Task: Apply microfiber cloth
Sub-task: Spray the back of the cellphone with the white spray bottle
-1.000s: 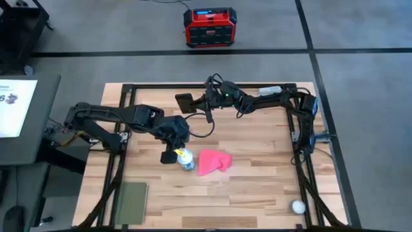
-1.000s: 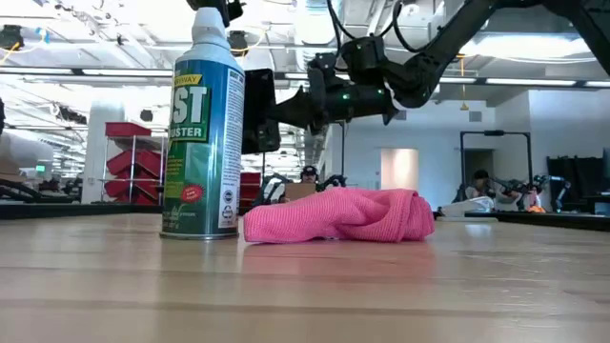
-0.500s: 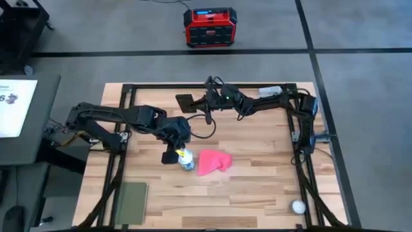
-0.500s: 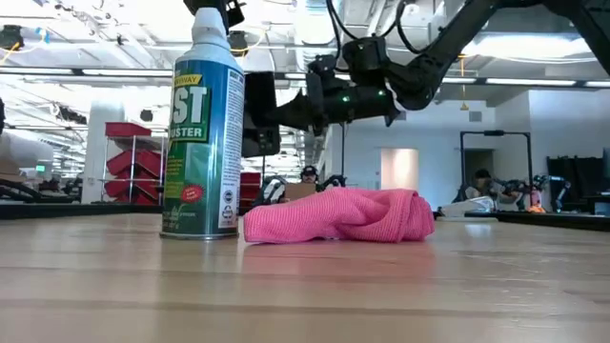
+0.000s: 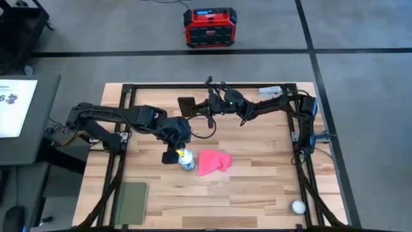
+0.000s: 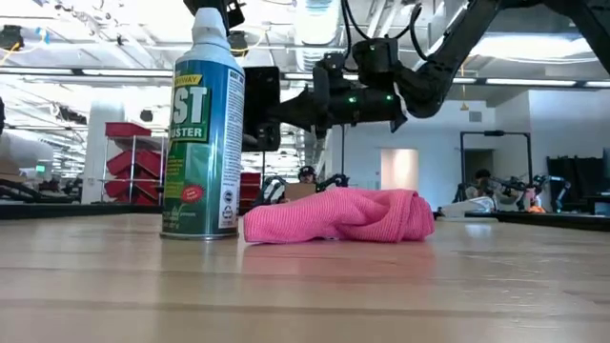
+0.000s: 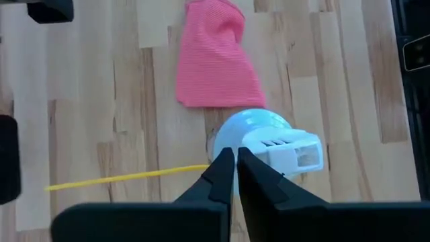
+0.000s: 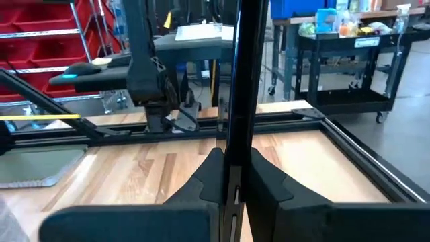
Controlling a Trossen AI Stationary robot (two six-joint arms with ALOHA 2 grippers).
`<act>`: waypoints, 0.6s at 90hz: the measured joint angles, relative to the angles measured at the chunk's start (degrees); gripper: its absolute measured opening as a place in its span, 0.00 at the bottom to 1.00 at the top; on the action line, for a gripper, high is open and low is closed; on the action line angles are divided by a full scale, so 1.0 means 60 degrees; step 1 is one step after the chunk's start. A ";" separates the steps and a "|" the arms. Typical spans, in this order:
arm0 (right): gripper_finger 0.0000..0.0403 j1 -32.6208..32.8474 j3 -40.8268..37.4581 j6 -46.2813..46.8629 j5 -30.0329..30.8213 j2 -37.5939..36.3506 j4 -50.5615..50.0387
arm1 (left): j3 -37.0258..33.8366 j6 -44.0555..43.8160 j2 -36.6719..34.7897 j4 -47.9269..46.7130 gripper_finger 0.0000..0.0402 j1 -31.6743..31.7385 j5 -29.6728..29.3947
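Right gripper (image 5: 198,107) clamps the black phone (image 5: 187,105) edge-on, held in the air toward 12 o'clock of the table (image 5: 257,193). Left gripper (image 5: 169,154) has fingers together, empty, just above the spray can (image 5: 186,160), at its 9 o'clock. Microfiber cloth (image 5: 214,162) lies crumpled mid-table, touching or nearly touching the can at the can's 3 o'clock.

My read: left arm should open, clear the can, pinch the cloth's raised fold, then wipe while the right keeps the phone steady. Can stands upright, cap off; contents not visible
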 joint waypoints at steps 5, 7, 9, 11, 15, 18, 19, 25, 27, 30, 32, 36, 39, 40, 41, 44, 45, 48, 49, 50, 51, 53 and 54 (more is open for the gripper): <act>0.04 0.0007 0.0000 0.0039 -0.0026 0.0000 -0.0019 | 0.0000 0.0002 0.0004 0.0050 0.00 0.0000 0.0000; 0.04 0.0004 0.0000 0.0057 -0.0033 0.0000 -0.0019 | 0.0000 0.0004 0.0004 0.0081 0.00 0.0000 0.0000; 0.04 0.0003 0.0000 0.0068 -0.0033 0.0000 -0.0015 | 0.0000 0.0004 0.0007 0.0110 0.00 0.0000 -0.0003; 0.04 0.0000 0.0000 0.0071 -0.0030 0.0000 -0.0009 | 0.0000 -0.0001 0.0011 0.0121 0.00 0.0000 -0.0004; 0.04 -0.0004 0.0000 0.0075 -0.0029 0.0000 -0.0008 | 0.0000 -0.0040 0.0032 0.0108 0.00 0.0000 -0.0004; 0.04 -0.0007 0.0000 0.0072 -0.0029 0.0000 -0.0012 | 0.0000 -0.0045 0.0077 0.0109 0.00 0.0000 -0.0004; 0.04 -0.0008 0.0000 0.0073 -0.0027 0.0000 -0.0012 | 0.0000 -0.0047 0.0090 0.0107 0.00 0.0000 -0.0004; 0.04 -0.0011 0.0000 0.0077 -0.0025 0.0000 -0.0015 | 0.0000 -0.0058 0.0105 0.0054 0.00 0.0000 -0.0007; 0.04 -0.0011 0.0000 0.0077 -0.0025 0.0000 -0.0013 | 0.0000 -0.0058 0.0110 0.0044 0.00 0.0000 -0.0007; 0.04 -0.0011 0.0000 0.0078 -0.0025 0.0000 -0.0011 | 0.0000 -0.0058 0.0159 0.0044 0.00 0.0000 -0.0011; 0.04 -0.0011 0.0000 0.0078 -0.0030 0.0000 -0.0011 | 0.0001 -0.0059 0.0202 0.0052 0.00 0.0000 -0.0011; 0.04 -0.0011 0.0000 0.0078 -0.0054 0.0000 -0.0012 | 0.0004 -0.0062 0.0227 0.0033 0.00 0.0000 -0.0011; 0.04 -0.0011 0.0000 0.0078 -0.0068 0.0000 -0.0021 | 0.0000 -0.0066 0.0237 0.0020 0.00 0.0000 -0.0020; 0.04 -0.0011 0.0000 0.0077 -0.0069 0.0000 -0.0022 | 0.0000 -0.0066 0.0237 0.0018 0.00 0.0001 -0.0023; 0.04 -0.0011 0.0000 0.0075 -0.0069 0.0000 -0.0022 | 0.0000 -0.0066 0.0237 0.0016 0.00 0.0003 -0.0025; 0.04 -0.0011 0.0000 0.0075 -0.0075 0.0000 -0.0019 | 0.0000 -0.0062 0.0237 0.0000 0.00 0.0000 -0.0023; 0.04 -0.0011 0.0000 0.0076 -0.0081 0.0000 -0.0016 | 0.0000 -0.0062 0.0237 -0.0005 0.00 0.0000 -0.0022; 0.04 -0.0011 0.0004 0.0078 -0.0091 0.0000 -0.0012 | 0.0000 -0.0064 0.0237 -0.0010 0.00 0.0000 -0.0018; 0.04 -0.0011 0.0004 0.0078 -0.0090 0.0000 -0.0011 | 0.0000 -0.0065 0.0237 -0.0008 0.00 0.0000 -0.0018; 0.04 -0.0011 0.0004 0.0078 -0.0088 0.0000 -0.0008 | 0.0000 -0.0070 0.0237 -0.0009 0.00 0.0000 -0.0018; 0.04 -0.0011 0.0004 0.0078 -0.0087 0.0000 -0.0008 | 0.0000 -0.0075 0.0237 -0.0010 0.00 0.0000 -0.0018; 0.04 -0.0011 0.0004 0.0077 -0.0090 0.0000 -0.0012 | 0.0000 -0.0098 0.0237 -0.0010 0.00 0.0000 -0.0018; 0.04 -0.0011 0.0004 0.0076 -0.0091 0.0000 -0.0014 | 0.0000 -0.0111 0.0236 -0.0010 0.00 0.0000 -0.0018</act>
